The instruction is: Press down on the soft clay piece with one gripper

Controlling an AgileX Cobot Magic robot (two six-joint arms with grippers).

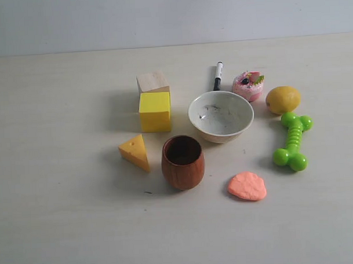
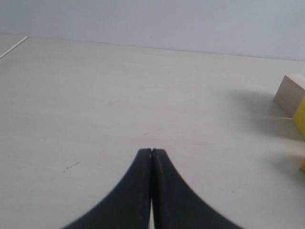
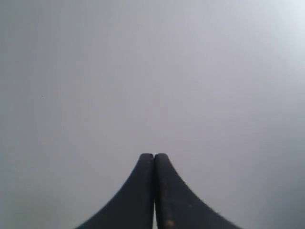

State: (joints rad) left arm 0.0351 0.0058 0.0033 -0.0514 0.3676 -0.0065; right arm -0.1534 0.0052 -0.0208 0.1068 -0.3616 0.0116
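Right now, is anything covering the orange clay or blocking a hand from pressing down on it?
Nothing visible does. The clay lies bare on the table, clear of the wooden cup and green toy.

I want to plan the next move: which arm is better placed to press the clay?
Probably the right. The clay lies right of the cup, on the right arm's side. The left gripper and right gripper are both shut; neither arm shows in the exterior view, so I am unsure.
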